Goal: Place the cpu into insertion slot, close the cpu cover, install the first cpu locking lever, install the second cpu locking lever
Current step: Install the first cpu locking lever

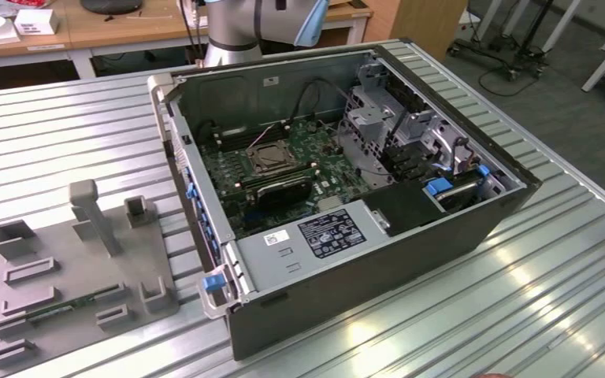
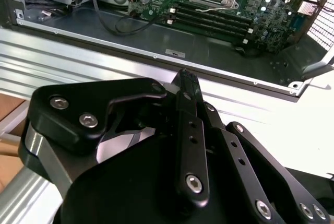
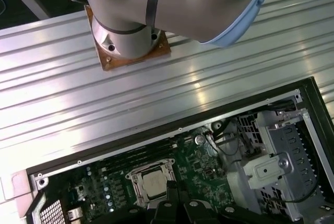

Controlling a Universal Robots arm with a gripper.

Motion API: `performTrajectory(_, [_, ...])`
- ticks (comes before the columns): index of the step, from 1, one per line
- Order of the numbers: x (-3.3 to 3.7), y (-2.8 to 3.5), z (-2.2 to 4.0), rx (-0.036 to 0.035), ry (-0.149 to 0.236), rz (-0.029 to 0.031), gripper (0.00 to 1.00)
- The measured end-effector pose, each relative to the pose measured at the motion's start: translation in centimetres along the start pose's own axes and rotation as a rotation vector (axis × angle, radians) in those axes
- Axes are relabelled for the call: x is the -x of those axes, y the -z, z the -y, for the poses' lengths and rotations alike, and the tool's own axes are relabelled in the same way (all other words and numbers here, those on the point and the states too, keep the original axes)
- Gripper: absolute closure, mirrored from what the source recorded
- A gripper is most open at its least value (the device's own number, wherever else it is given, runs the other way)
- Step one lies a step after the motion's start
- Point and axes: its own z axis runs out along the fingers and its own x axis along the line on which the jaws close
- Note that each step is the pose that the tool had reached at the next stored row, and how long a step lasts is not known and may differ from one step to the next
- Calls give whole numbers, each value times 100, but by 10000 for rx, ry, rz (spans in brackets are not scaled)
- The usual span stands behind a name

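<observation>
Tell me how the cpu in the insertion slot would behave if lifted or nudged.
The cpu looks thin, flat and metal-topped, so probably light and stiff rather than floppy. Its pale top looks smooth in both wrist views, so likely slippery. It sits inside the metal rim of the insertion slot, so a sideways nudge would probably not shift it.

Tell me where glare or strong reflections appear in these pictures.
Exterior view: bright streaks on the ribbed metal table. First wrist view: shiny patches on the table near the arm's base. Second wrist view: the table next to the computer case washes out to white.
</observation>
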Motion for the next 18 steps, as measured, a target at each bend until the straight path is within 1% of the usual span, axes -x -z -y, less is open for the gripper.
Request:
performTrajectory(12, [-19,-213,40,-2,-1,0,89])
performTrajectory(18, [-27,-319,78,0,0,0,89])
